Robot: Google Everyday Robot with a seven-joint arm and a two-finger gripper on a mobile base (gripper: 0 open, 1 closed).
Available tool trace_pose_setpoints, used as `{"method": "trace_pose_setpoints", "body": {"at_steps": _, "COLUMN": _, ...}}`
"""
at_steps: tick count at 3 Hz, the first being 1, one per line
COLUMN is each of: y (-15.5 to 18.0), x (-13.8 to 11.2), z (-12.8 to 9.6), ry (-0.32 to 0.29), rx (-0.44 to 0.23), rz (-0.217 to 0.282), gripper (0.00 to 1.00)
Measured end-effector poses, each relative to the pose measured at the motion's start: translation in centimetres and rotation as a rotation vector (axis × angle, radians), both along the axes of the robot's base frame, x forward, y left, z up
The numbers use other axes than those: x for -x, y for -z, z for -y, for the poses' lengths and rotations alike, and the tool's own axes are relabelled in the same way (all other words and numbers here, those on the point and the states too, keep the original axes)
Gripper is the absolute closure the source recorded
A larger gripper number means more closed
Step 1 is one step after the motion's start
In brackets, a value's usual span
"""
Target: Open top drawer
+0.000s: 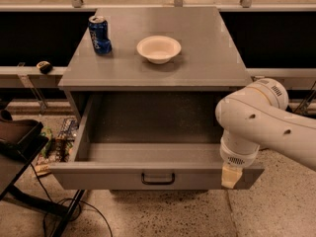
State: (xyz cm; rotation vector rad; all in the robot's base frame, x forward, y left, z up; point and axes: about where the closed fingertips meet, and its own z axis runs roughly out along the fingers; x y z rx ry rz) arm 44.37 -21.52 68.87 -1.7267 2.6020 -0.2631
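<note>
The top drawer of the grey cabinet stands pulled far out toward me. Its deep grey interior shows nothing inside. Its small black bar handle is at the centre of the front panel. My gripper hangs from the white arm at the right end of the drawer front, touching or just in front of its top edge, well right of the handle. The lower drawers are hidden behind the open drawer.
A blue can and a white bowl stand on the cabinet top. A dark stand with cables is on the floor at the left. Low dark shelving runs behind the cabinet.
</note>
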Motion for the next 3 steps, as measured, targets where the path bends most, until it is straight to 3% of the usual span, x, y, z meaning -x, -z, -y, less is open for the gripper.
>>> {"method": "trace_pose_setpoints", "body": {"at_steps": 2, "y": 0.74, "x": 0.88, "z": 0.23, "ry": 0.013, "rx": -0.004, "rz": -0.048, "gripper": 0.86}}
{"method": "trace_pose_setpoints", "body": {"at_steps": 3, "y": 0.96, "x": 1.27, "z": 0.32, "ry": 0.005, "rx": 0.001, "rz": -0.070, "gripper": 1.00}}
